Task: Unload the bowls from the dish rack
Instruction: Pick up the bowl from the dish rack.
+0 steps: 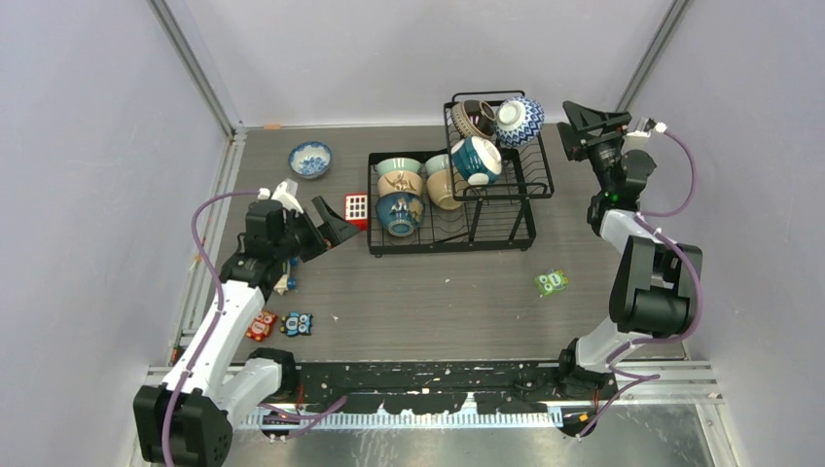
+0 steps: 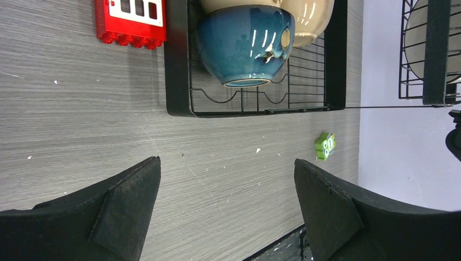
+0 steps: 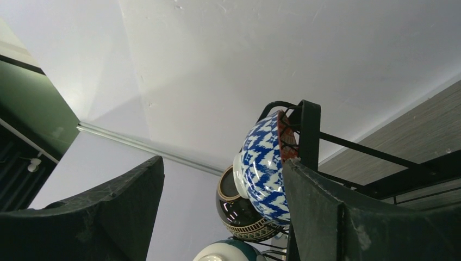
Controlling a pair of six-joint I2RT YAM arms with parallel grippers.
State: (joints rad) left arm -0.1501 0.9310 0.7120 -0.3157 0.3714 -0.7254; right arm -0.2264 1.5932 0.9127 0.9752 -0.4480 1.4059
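The black wire dish rack (image 1: 530, 209) stands mid-table, its raised basket at the back right. The basket holds a blue-and-white zigzag bowl (image 1: 520, 121), a dark brown bowl (image 1: 473, 117) and a teal bowl (image 1: 477, 161). On the flat tray sit a pale green bowl (image 1: 399, 166), a tan bowl (image 1: 444, 187) and a dark blue bowl (image 1: 399, 213). One blue patterned bowl (image 1: 310, 159) lies on the table. My left gripper (image 1: 331, 222) is open and empty, left of the tray. My right gripper (image 1: 582, 122) is open beside the basket, facing the zigzag bowl (image 3: 263, 168).
A red block with white squares (image 1: 356, 207) lies between my left gripper and the rack's left edge. A green block (image 1: 553, 282) sits on the table right of centre. Toy blocks (image 1: 283, 323) lie near the left arm. Grey walls close in on three sides.
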